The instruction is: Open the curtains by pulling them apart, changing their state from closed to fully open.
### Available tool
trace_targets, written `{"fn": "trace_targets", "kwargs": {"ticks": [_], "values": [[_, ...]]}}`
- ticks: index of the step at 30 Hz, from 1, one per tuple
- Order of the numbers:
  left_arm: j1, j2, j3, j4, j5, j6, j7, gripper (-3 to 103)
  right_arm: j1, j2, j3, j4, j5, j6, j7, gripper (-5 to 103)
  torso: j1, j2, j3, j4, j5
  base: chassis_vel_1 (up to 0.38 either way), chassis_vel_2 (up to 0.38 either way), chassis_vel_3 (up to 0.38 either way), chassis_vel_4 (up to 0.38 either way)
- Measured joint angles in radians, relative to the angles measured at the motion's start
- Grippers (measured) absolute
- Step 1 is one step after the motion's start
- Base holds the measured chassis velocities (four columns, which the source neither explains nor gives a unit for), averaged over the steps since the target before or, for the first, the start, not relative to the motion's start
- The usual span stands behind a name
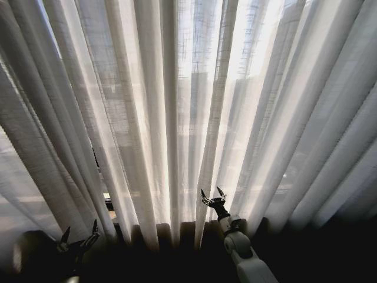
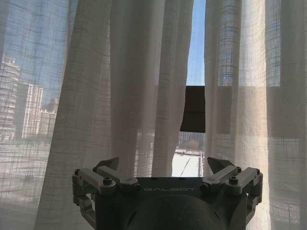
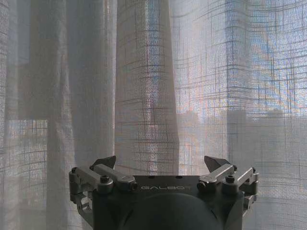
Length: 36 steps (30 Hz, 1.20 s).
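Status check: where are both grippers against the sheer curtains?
Left gripper open, low at the left folds. Right gripper open, raised at centre. Sheer white pleated curtains mostly closed; narrow gap ahead of left gripper. Nothing grasped.

sheer woven cloth curtains [image 1: 177, 118], matt

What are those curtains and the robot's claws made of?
The curtains look like a sheer, loosely woven white fabric, perhaps linen or voile: buildings show through and the weave is visible. The left gripper and right gripper, both open, appear to be matte grey metal with bolted links and dark pointed tips.
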Motion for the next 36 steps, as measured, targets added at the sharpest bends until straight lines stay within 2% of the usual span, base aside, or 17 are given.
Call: {"fn": "trace_targets", "kwargs": {"ticks": [6, 11, 16, 22, 24, 25, 27, 28, 31, 33, 36], "values": [[0.0, 0.0, 0.0, 0.0, 0.0, 0.0, 0.0, 100, 0.012, 0.019, -0.019, -0.022, -0.054, 0.0, 0.026, 100, -0.002, 0.001, -0.001, 0.0, -0.0003, -0.005, 0.022, 0.014, -0.029], [0.001, 0.0, 0.0, 0.0, 0.0, 0.0, 0.0, 100, 0.084, 0.05, -0.029, -0.116, -0.111, -0.01, 0.123, 100, -0.003, 0.001, -0.001, 0.0, 0.0001, 0.01, -0.03, -0.014, 0.035], [0.0, 0.0, 0.0, 0.0, 0.0, 0.0, 0.0, 100, 0.138, 0.082, -0.038, -0.197, -0.151, -0.015, 0.183, 100, -0.002, 0.0, 0.0, 0.0, 0.0, -0.003, -0.023, -0.002, 0.017], [0.0, 0.0, 0.0, 0.0, 0.0, 0.0, 0.0, 100, 0.164, 0.108, -0.035, -0.233, -0.16, -0.011, 0.198, 102, -0.001, 0.0, 0.0, 0.0002, -0.0001, 0.0, 0.0, 0.0, 0.0], [0.0, 0.0, 0.0, 0.0, 0.0, 0.0, 0.0, 100, 0.165, 0.11, -0.03, -0.236, -0.158, -0.002, 0.196, 93, -0.001, 0.0, 0.0, 0.0001, -0.0001, 0.0, 0.0, 0.0, 0.0], [0.0, 0.0, 0.0, 0.0, 0.0, 0.0, 0.0, 100, 0.164, 0.11, -0.026, -0.235, -0.156, 0.004, 0.192, 93, -0.002, 0.001, 0.0, 0.0, 0.0, 0.0, 0.0, 0.0, 0.0], [0.0, 0.0, 0.0, 0.0, 0.0, 0.0, 0.0, 100, 0.159, 0.107, -0.023, -0.23, -0.151, 0.006, 0.19, 83, -0.002, 0.0, 0.0, -0.0001, 0.0001, 0.0, 0.0, 0.0, 0.0], [0.0, 0.0, 0.0, 0.0, 0.0, 0.0, 0.0, 100, 0.159, 0.107, -0.023, -0.23, -0.151, 0.006, 0.19, 83, -0.002, 0.0, 0.0, -0.0001, 0.0001, 0.0, 0.0, 0.0, 0.0], [0.0, 0.0, 0.0, 0.0, 0.0, 0.0, 0.0, 100, 0.153, 0.1, -0.016, -0.222, -0.145, 0.008, 0.188, 66, -0.002, 0.0, 0.0, -0.0001, 0.0001, 0.0, 0.0, 0.0, 0.0], [0.0, 0.0, 0.0, 0.0, 0.0, 0.0, 0.0, 100, 0.151, 0.098, -0.014, -0.221, -0.143, 0.008, 0.188, 66, -0.002, 0.0, 0.0, 0.0, 0.0, 0.0, 0.0, 0.0, 0.0], [0.0, 0.0, 0.0, 0.0, 0.0, 0.0, 0.0, 100, 0.146, 0.094, -0.007, -0.218, -0.139, 0.013, 0.187, 50, -0.002, 0.0, 0.0, 0.0, 0.0, 0.0, 0.0, 0.0, 0.0]]}}
